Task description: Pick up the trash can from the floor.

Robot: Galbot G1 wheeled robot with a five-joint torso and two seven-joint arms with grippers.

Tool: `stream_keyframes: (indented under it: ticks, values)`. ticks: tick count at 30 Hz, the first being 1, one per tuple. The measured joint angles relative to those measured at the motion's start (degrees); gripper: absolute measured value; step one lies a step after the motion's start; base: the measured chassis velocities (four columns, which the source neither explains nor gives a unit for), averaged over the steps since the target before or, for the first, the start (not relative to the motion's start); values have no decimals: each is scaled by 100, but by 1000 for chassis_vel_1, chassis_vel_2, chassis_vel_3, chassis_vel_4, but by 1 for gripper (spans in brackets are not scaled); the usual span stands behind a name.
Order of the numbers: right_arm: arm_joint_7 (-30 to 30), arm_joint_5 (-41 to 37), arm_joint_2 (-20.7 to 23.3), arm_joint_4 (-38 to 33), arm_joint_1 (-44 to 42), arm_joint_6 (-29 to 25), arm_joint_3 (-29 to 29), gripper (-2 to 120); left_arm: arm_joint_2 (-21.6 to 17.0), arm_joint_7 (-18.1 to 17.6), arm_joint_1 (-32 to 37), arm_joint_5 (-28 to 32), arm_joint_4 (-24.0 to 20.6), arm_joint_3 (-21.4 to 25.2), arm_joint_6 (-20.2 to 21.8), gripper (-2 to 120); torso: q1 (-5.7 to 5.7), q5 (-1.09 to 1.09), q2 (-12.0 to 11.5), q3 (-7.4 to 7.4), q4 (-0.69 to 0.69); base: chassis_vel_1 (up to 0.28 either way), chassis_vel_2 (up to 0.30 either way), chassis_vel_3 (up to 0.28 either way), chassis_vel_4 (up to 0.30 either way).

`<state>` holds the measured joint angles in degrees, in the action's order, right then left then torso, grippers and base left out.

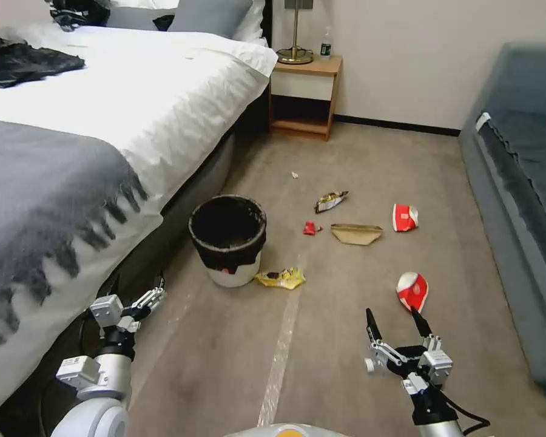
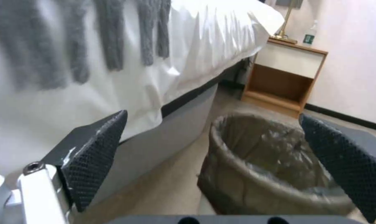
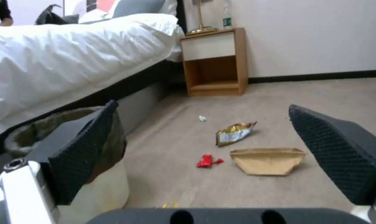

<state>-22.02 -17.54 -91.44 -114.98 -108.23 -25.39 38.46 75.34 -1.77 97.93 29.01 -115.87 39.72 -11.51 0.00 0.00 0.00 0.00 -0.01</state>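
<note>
You are at the approach step: the trash can (image 1: 228, 240) stands upright on the floor (image 1: 346, 315), close against the bed's (image 1: 103, 121) long side edge, and nothing has hold of it yet. Your left gripper (image 1: 133, 306) hangs low beside the bed, short of the can; in its wrist view its two dark pads (image 2: 94, 155) stand wide apart with nothing between them, and the can's bag-lined rim (image 2: 254, 146) sits ahead in the gap. Your right gripper (image 1: 395, 325) hovers over open carpet, well apart from the can, its jaws also spread wide and empty.

A yellow wrapper (image 1: 280, 278) lies touching or just beside the can's base on the side away from the bed; a red-and-white cup (image 1: 412, 290) and other litter are scattered farther out, and a pale tape strip (image 1: 279, 358) runs along the floor toward you.

I judge the next move calls for carrying the left gripper forward and down until one pad goes inside the rim and one outside, then closing. Watch the hanging sheet and the thin bag, which may slip
</note>
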Motion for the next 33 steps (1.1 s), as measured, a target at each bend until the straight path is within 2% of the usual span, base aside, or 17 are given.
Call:
stream_keyframes:
  ticks: [10,18,20,21,22,23,25,26,28,29,30,31,33]
  values:
    - [-103,-139,17,41,49,-58,-23,100,-2,0,-40,6,2,-3,32,100,0,1,0,1,0,-180,166,177,-156]
    - [-151,-133,9,101,82,-91,-28,100,-26,0,-40,111,-11,0,115,100,-1,0,0,0,1,-21,48,28,-28]
    - [-161,-112,9,119,87,-100,-26,100,-67,-24,-49,271,-167,45,393,100,0,0,0,0,2,0,0,0,0]
    - [-161,-112,9,119,87,-100,-26,100,-67,-24,-49,271,-167,45,393,100,0,0,0,0,2,0,0,0,0]
    - [-171,-99,11,123,87,-108,-15,100,-135,-152,-128,575,-379,119,851,100,-1,0,0,0,3,0,0,0,0]
    - [-171,-99,11,123,87,-108,-15,100,-135,-152,-128,575,-379,119,851,100,-1,0,0,0,3,0,0,0,0]
    - [-188,-93,16,128,77,-123,20,100,-337,-363,-370,1085,-621,234,1580,100,0,1,0,0,1,0,0,0,0]
    - [-188,-93,16,128,77,-123,20,100,-337,-363,-370,1085,-621,234,1580,100,0,1,0,0,1,0,0,0,0]
    - [-195,-92,15,142,66,-143,48,100,-579,-458,-616,1368,-641,271,1994,100,0,-1,0,0,2,0,0,0,0]
    - [-195,-92,15,142,66,-143,48,100,-579,-458,-616,1368,-641,271,1994,100,0,-1,0,0,2,0,0,0,0]
    - [-212,-92,4,169,55,-174,84,100,-899,-566,-910,1741,-574,280,2403,100,-1,1,0,0,-1,0,0,0,0]
    - [-212,-92,4,169,55,-174,84,100,-899,-566,-910,1741,-574,280,2403,100,-1,1,0,0,-1,0,0,0,0]
    - [-226,-77,1,197,41,-203,98,100,-1333,-829,-1257,2377,-412,257,2975,100,-1,-2,0,0,0,0,0,0,0]
